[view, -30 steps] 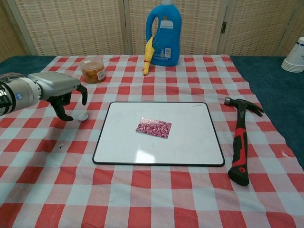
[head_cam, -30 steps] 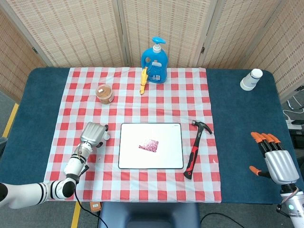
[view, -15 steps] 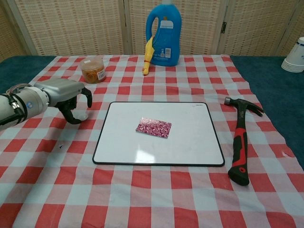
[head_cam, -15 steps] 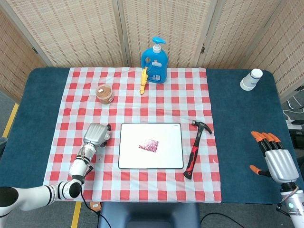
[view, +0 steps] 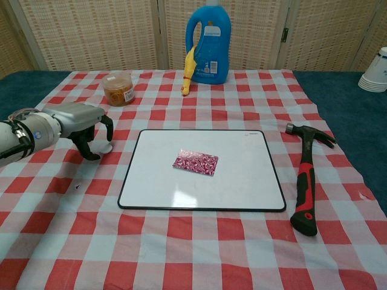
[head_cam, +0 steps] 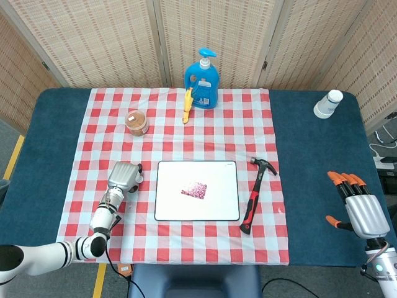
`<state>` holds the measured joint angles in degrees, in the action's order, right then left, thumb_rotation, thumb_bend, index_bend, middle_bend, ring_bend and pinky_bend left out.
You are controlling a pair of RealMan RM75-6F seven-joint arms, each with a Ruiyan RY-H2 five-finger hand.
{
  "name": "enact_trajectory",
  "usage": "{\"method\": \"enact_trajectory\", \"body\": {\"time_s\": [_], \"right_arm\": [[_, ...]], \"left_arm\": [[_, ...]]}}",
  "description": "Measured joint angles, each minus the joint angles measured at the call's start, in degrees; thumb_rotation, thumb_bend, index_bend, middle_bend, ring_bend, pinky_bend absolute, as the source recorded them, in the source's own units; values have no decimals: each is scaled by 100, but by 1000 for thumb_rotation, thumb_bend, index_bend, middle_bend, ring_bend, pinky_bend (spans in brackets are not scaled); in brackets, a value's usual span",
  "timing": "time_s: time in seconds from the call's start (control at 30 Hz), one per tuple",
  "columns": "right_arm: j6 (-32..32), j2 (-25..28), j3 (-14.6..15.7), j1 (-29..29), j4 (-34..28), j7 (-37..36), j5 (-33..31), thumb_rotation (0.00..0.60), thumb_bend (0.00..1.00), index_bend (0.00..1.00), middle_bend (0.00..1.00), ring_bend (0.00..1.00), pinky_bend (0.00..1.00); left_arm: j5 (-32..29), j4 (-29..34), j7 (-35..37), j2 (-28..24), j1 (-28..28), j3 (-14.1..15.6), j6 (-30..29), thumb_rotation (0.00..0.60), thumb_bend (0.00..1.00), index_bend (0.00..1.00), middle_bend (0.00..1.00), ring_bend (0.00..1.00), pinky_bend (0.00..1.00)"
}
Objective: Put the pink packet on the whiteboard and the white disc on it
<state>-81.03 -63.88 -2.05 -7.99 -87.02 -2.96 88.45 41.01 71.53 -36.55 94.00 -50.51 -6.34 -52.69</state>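
The right hand [head_cam: 363, 211] is held idle over the tabletop's near edge, fingers spread and empty. The pink packet [view: 195, 162] is seen lying on the whiteboard [view: 242, 181]. Just left of the board, the left hand [view: 81, 124] is curled over the white disc [view: 106, 147], with no grip confirmed; a thin disc could be pushed aside rather than lifted.

White disc [view: 106, 147] partly hidden by left hand [view: 81, 119].

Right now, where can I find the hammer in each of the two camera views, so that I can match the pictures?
Head view: the hammer lies right of centre, on the checked cloth just right of the whiteboard, head toward the back.
Chest view: the hammer lies at the right side, again just right of the whiteboard, handle pointing toward the camera.
Shared landmark: the pink packet on the whiteboard.
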Motion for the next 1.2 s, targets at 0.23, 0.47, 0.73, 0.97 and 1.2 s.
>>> {"method": "enact_trajectory", "body": {"time_s": [0.23, 0.47, 0.73, 0.97, 1.2], "right_arm": [[-27, 12, -5, 12, 0, -18, -6, 600, 19, 56, 122, 54, 132], [-36, 17, -6, 17, 7, -34, -5, 600, 20, 56, 122, 54, 133], [-36, 17, -11, 18, 8, -31, -17, 600, 20, 56, 122, 54, 133], [-22, 20, -11, 12, 12, -37, -21, 600, 20, 56, 122, 54, 133], [6, 16, -19, 3, 18, -33, -48, 600, 20, 56, 122, 54, 133]], "left_arm": [[28, -12, -44, 47, 10, -41, 7, 600, 275, 405, 1000, 1000, 1000], [57, -32, -92, 115, 22, -66, -18, 600, 282, 408, 1000, 1000, 1000], [63, -96, -147, 173, 15, -115, -13, 600, 304, 431, 1000, 1000, 1000], [-2, -204, -187, 206, 17, -137, 58, 600, 306, 434, 1000, 1000, 1000], [12, -270, -168, 246, 26, -160, 98, 600, 314, 452, 1000, 1000, 1000]]}}
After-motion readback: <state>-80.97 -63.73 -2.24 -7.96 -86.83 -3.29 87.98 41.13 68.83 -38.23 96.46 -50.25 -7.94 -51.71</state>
